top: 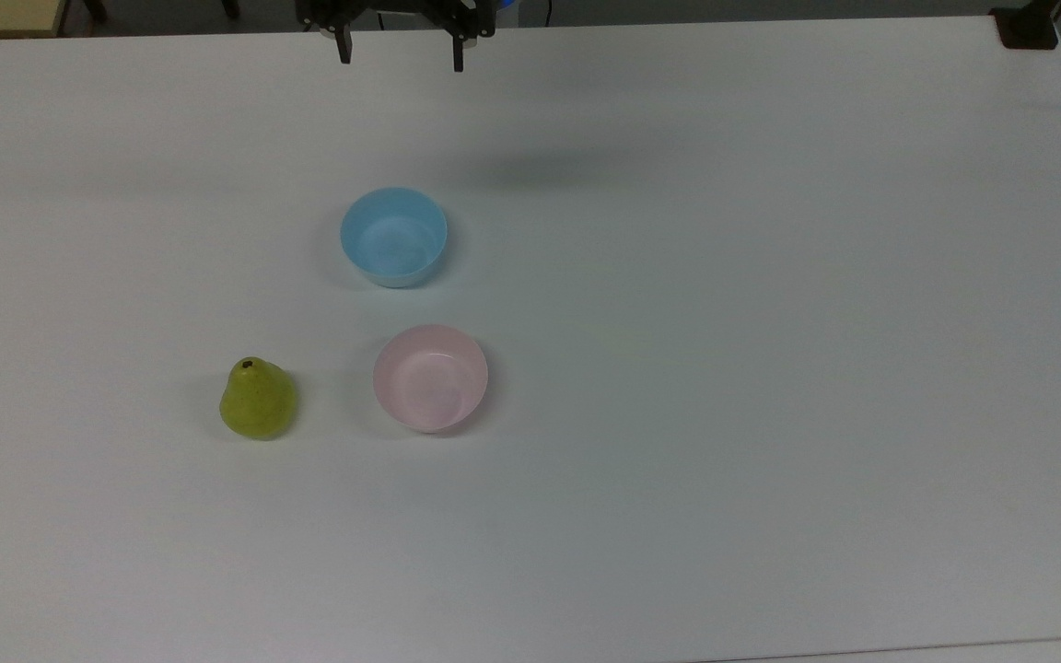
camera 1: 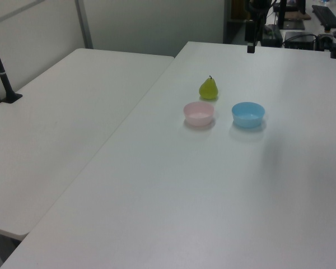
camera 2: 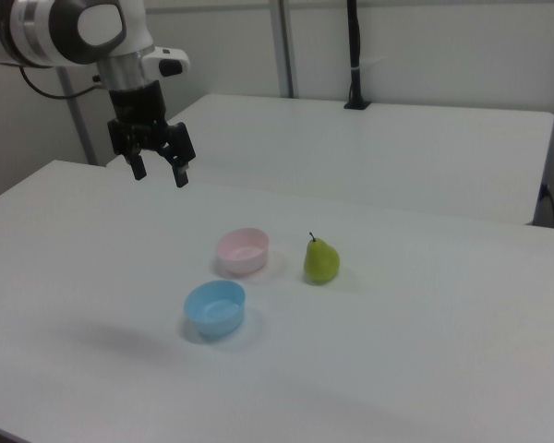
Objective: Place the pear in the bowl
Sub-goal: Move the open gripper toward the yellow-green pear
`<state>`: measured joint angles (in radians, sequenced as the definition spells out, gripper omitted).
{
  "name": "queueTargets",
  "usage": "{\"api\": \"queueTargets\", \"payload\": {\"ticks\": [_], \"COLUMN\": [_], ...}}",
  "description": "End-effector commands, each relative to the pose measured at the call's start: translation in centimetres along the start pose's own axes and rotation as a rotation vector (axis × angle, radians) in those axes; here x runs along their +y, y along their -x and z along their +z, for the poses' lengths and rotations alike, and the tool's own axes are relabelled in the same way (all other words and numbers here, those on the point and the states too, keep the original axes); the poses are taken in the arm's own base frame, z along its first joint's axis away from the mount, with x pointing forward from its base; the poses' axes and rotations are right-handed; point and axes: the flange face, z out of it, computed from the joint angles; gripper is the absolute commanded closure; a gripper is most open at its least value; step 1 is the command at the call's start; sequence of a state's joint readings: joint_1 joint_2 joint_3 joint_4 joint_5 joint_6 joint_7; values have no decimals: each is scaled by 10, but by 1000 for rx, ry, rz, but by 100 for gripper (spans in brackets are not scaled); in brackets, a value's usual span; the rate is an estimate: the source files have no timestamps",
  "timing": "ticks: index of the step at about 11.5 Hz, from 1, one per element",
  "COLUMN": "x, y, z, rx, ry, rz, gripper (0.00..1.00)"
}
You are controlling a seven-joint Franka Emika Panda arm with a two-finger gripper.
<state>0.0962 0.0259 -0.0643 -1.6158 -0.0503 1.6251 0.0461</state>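
The yellow-green pear stands upright on the white table, left of the pale pink bowl in the top view. It also shows as the pear behind the pink bowl, and as the pear to the right of the pink bowl. The bowl is empty. My gripper hangs high above the table's far edge in the top view, well away from both. In the right view the gripper is open with nothing between its fingers.
An empty light blue bowl sits just beyond the pink one in the top view. A second white table adjoins on the left view's left, with a black pole clamp on it. A black clamp sits at the top view's far right corner.
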Motion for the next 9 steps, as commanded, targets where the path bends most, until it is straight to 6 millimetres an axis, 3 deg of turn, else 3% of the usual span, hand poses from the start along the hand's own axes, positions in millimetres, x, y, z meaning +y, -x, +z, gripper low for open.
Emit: {"api": "queueTargets", "payload": {"ticks": [1, 5, 9], "x": [6, 21, 65], "y": [9, 0, -35], "z": [-4, -5, 12], "rx": [-6, 18, 116], "ry": [-21, -20, -4], "rz": [-16, -29, -22], "gripper": [0, 0, 0]}}
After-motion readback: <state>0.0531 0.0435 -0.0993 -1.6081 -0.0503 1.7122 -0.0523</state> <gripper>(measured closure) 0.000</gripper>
